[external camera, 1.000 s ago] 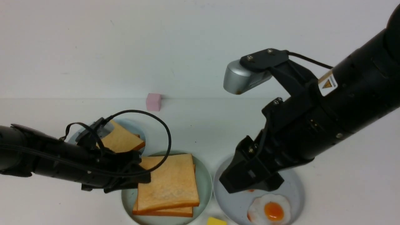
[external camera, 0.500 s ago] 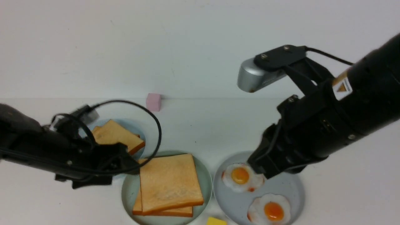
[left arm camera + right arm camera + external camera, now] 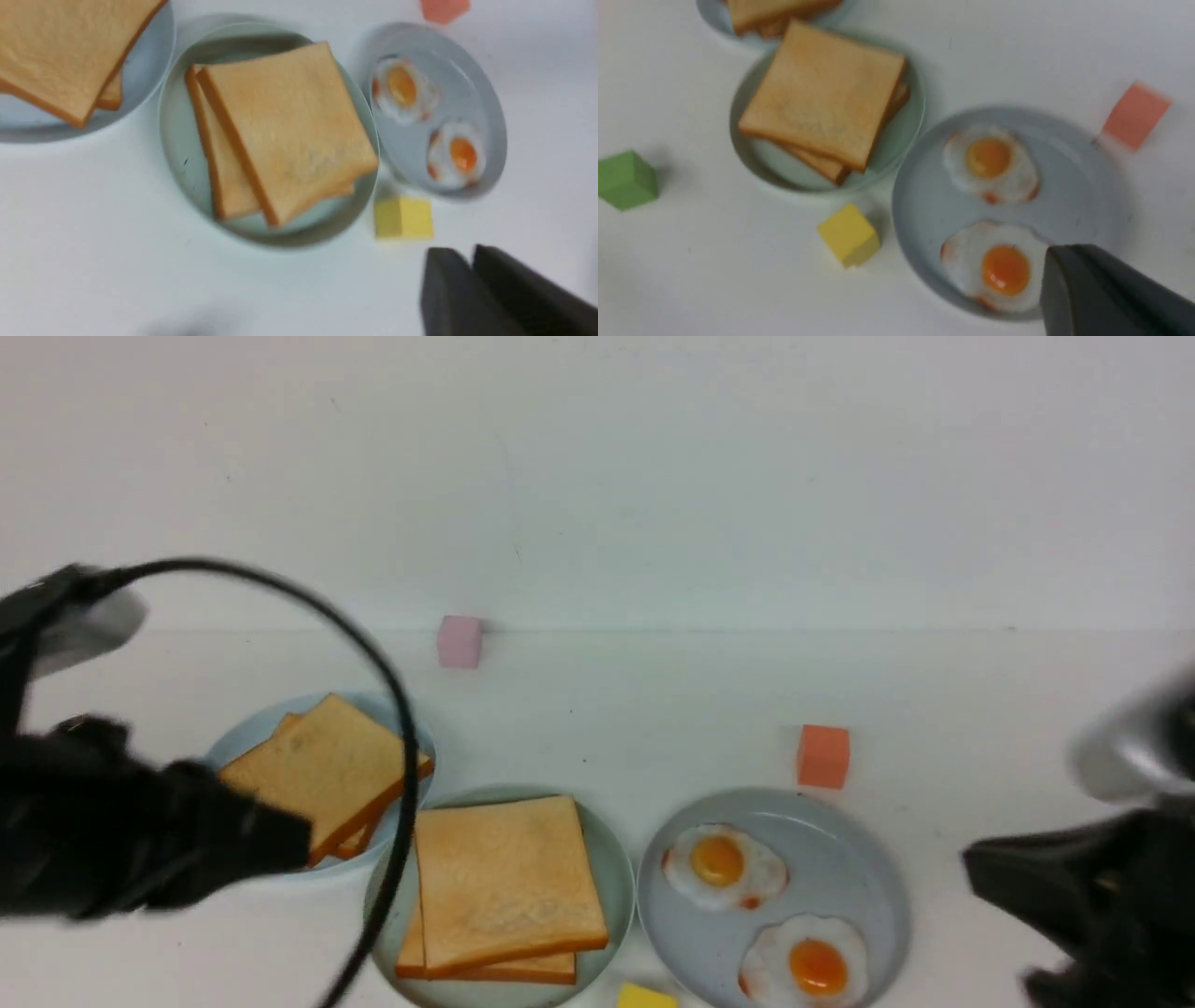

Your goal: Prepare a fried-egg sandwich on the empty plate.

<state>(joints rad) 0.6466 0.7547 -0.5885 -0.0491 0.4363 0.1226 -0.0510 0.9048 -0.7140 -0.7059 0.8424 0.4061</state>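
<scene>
Golden, brown-crusted toast [image 3: 509,882] covers the mint-green plate [image 3: 613,873], white orange-yolked eggs [image 3: 724,868] dot the grey plate [image 3: 845,854], beside a pink cube [image 3: 459,641] and an orange cube [image 3: 822,756].

What I'm getting on my feed is a white bench [image 3: 644,709] with plates of food and cubes, running up to a bare white wall [image 3: 653,476], in soft, even light.

sandwich [image 3: 509,882] sits on the mint-green plate [image 3: 618,868]; grey plate [image 3: 868,859] just beside it holds two fried eggs [image 3: 724,866]; left arm [image 3: 112,840] and right arm [image 3: 1102,896] blurry at the edges
</scene>
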